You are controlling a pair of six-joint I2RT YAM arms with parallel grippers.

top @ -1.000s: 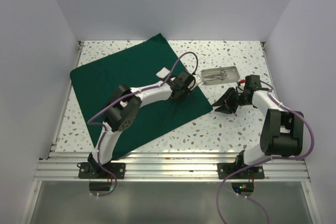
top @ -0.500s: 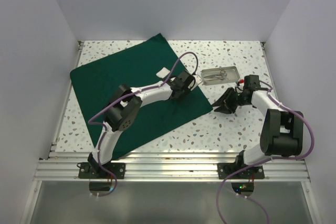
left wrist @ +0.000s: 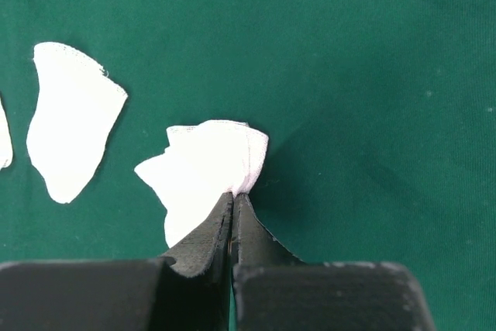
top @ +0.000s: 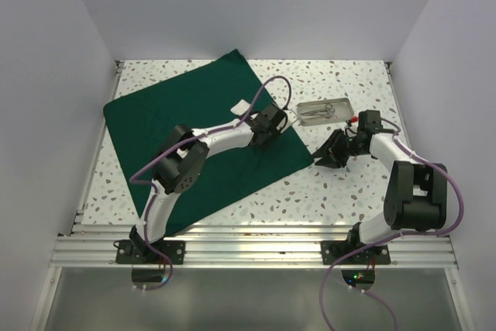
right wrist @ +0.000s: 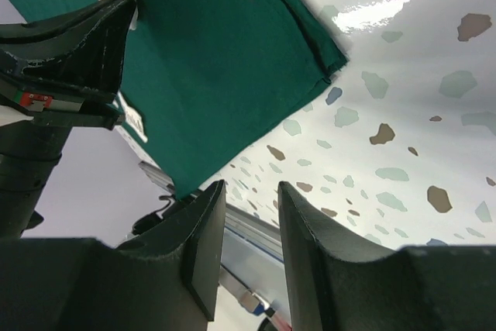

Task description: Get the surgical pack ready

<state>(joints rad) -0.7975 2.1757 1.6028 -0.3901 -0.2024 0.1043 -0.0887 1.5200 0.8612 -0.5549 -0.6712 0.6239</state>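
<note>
The dark green drape (top: 186, 137) lies flat across the left and middle of the table. Near its right side, my left gripper (top: 275, 123) is shut on the edge of a crumpled white gauze pad (left wrist: 205, 168), the closed tips (left wrist: 235, 195) pinching its right border. A second gauze pad (left wrist: 74, 118) lies flat on the drape (left wrist: 372, 75) to the left. Scissor-like instruments (top: 318, 112) lie in the shallow steel tray (top: 341, 102) on the bare table. My right gripper (top: 332, 153) is open and holds nothing, low over the table beside the drape's right corner (right wrist: 325, 60).
White walls enclose the speckled table (top: 349, 184) on three sides. An aluminium rail (top: 256, 249) carrying both arm bases runs along the near edge. A further sliver of white gauze (left wrist: 3, 141) shows at the left wrist view's left border.
My left gripper has shut onto the gauze pad. My right gripper has drifted slightly left, toward the drape's corner, still open.
</note>
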